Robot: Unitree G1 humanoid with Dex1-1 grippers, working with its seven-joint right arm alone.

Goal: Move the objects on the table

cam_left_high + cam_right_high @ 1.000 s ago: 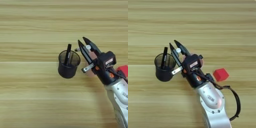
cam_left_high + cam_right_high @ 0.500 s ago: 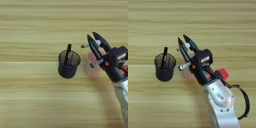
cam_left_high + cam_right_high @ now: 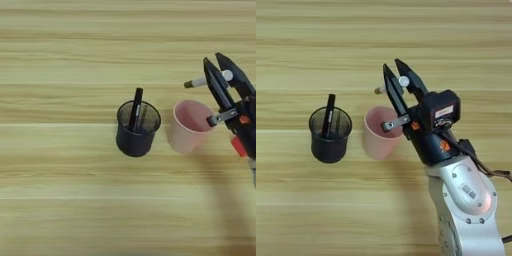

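The silver forearm (image 3: 468,200) comes up from lower right, gripper (image 3: 398,70) with jaws shut just above the pale pink cup (image 3: 378,132). The white-tipped stick (image 3: 200,82) is held between the fingertips. Left of centre, a black pen (image 3: 135,109) stands in the mesh pen cup (image 3: 136,131). Only the right eye view shows the forearm.

Finding: the one item outside the task set and the robot is a soft, dull brownish shadow (image 3: 220,200). It runs from right of centre down to the bottom edge. Its edges are diffuse, with no sharp outline.
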